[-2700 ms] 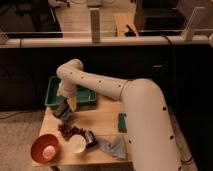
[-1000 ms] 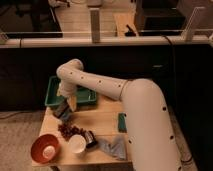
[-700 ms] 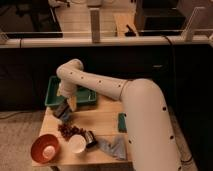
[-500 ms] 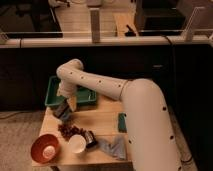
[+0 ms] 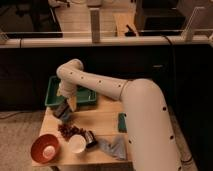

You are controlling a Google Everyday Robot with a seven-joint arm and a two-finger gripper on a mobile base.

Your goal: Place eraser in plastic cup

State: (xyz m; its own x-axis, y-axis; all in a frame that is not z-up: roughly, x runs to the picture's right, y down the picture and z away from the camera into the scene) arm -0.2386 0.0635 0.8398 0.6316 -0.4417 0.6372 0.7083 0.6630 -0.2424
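Plastic cup point(image 5: 76, 143) sits near the bench's front edge, beside the orange bowl point(image 5: 44, 148). Nothing has shifted over the last seconds; our gripper point(image 5: 64, 111) still hovers near the left edge. We cannot pick out the eraser.

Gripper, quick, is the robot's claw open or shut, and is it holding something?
Gripper: low over the table's back-left corner, beside the green tray; what it holds, if anything, cannot be told.

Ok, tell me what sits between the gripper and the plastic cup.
In the camera view, a dark reddish-brown clump lies between the gripper and the plastic cup.
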